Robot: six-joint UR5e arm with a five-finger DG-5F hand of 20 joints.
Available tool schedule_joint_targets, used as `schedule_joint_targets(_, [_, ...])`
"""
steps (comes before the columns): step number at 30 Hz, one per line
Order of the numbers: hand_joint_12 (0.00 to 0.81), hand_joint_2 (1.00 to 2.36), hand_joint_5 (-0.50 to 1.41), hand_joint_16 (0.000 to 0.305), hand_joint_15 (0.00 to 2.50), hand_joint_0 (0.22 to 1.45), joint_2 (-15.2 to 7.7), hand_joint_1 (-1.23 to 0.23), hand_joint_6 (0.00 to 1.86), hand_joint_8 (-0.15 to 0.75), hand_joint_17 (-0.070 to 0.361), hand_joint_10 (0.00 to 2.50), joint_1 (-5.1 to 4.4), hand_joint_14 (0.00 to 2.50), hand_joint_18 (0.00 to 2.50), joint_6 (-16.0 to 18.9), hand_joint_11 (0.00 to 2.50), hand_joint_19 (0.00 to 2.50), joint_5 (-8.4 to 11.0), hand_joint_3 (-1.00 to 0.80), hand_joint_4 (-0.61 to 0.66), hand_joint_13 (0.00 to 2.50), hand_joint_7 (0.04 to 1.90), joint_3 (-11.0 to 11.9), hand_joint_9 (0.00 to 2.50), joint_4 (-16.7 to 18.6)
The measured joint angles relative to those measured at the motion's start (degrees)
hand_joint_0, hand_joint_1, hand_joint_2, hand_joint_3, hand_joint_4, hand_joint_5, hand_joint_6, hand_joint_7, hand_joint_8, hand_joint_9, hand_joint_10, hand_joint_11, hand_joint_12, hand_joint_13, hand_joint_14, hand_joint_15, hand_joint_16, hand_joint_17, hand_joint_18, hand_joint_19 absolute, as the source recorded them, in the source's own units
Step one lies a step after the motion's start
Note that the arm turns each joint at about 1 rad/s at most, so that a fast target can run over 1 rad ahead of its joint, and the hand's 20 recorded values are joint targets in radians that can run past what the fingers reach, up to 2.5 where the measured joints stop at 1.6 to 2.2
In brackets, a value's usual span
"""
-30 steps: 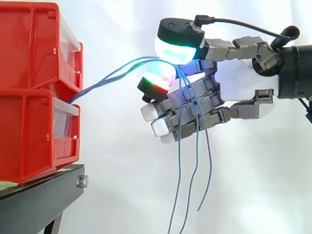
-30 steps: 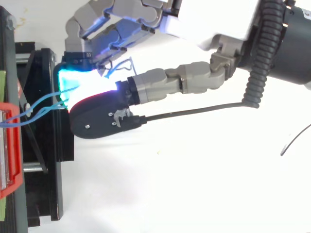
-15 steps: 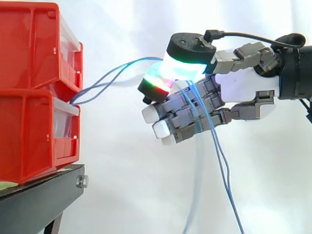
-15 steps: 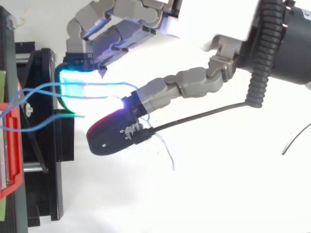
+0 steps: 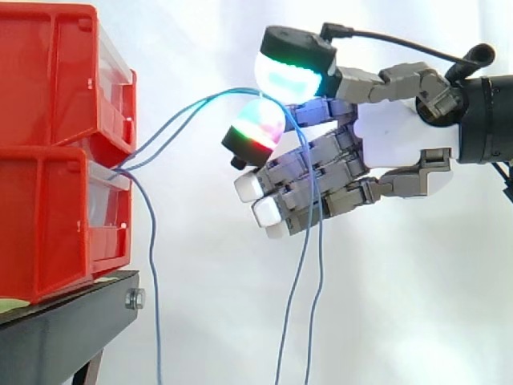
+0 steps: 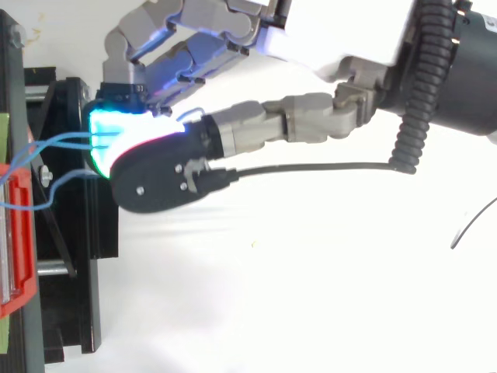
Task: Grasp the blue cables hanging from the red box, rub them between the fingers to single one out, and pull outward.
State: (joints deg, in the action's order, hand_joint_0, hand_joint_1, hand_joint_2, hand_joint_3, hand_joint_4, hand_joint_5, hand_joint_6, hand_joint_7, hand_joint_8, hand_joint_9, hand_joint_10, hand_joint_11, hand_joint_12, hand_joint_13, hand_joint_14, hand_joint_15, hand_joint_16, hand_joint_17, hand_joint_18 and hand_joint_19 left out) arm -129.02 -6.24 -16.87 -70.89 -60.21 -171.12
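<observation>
Thin blue cables (image 5: 224, 94) come out between the two stacked red bins (image 5: 48, 80) at the left and arc up to the right into my hand (image 5: 401, 132). The thumb pad (image 5: 287, 76), glowing cyan and green, and a finger pad (image 5: 256, 128), glowing red and green, pinch them. Two strands hang down below the hand past the other curled fingers. One more blue strand (image 5: 153, 281) hangs loose straight down from the bins, apart from the hand. In the top view the cables (image 6: 62, 141) run from the red bin (image 6: 17, 233) to the hand (image 6: 342, 31).
The bins sit on a black stand (image 5: 64, 329) at the lower left. A white curtain hangs behind. Open space lies under the hand and between it and the bins.
The thumb swung off the finger pad half a second ago and has closed back onto it. One strand slipped free and now hangs from the bins; two stay in the pinch.
</observation>
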Motion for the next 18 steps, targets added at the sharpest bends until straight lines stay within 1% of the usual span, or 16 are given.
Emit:
schedule_joint_targets(4, [0.342,1.00,-0.16,0.048,0.50,0.51,0.00,-0.37,0.82,0.294,0.108,0.02,0.00,0.02,0.55,-0.03,0.50,0.47,0.09,-0.50,0.18,0.78,0.91,0.00,0.95,0.00])
schedule_joint_targets(6, [0.341,1.00,-0.16,0.048,0.51,0.51,-0.02,-0.37,0.82,0.293,0.108,0.02,0.00,0.02,0.55,-0.06,0.50,0.47,0.11,-0.50,0.18,0.78,0.90,0.00,0.95,0.00])
schedule_joint_targets(7, [0.334,1.00,-0.16,0.046,0.50,0.54,-0.03,-0.45,0.82,0.290,0.104,0.02,0.00,0.02,0.54,-0.06,0.50,0.48,0.12,-0.49,0.17,0.77,0.92,-0.01,0.95,-0.01])
schedule_joint_targets(8, [0.331,1.01,-0.16,0.045,0.50,0.56,-0.03,-0.53,0.82,0.286,0.102,0.02,0.00,0.02,0.53,-0.07,0.50,0.49,0.12,-0.43,0.17,0.77,0.92,-0.02,0.94,-0.03])
schedule_joint_targets(9, [0.329,1.01,-0.16,0.045,0.51,0.58,-0.04,-0.57,0.82,0.278,0.100,0.02,0.01,0.02,0.53,-0.08,0.52,0.48,0.13,-0.39,0.16,0.77,0.93,-0.03,0.94,-0.04])
schedule_joint_targets(14, [0.329,1.02,-0.17,0.044,0.51,0.58,-0.05,-0.67,0.85,0.279,0.100,0.02,0.07,0.02,0.53,-0.09,0.52,0.48,0.13,-0.23,0.15,0.77,0.97,-0.02,0.93,-0.13])
schedule_joint_targets(18, [0.333,1.02,-0.17,0.045,0.50,0.60,-0.04,-0.76,0.87,0.281,0.102,0.02,0.08,0.02,0.55,-0.09,0.53,0.47,0.13,-0.21,0.14,0.76,0.91,-0.01,0.90,-0.23])
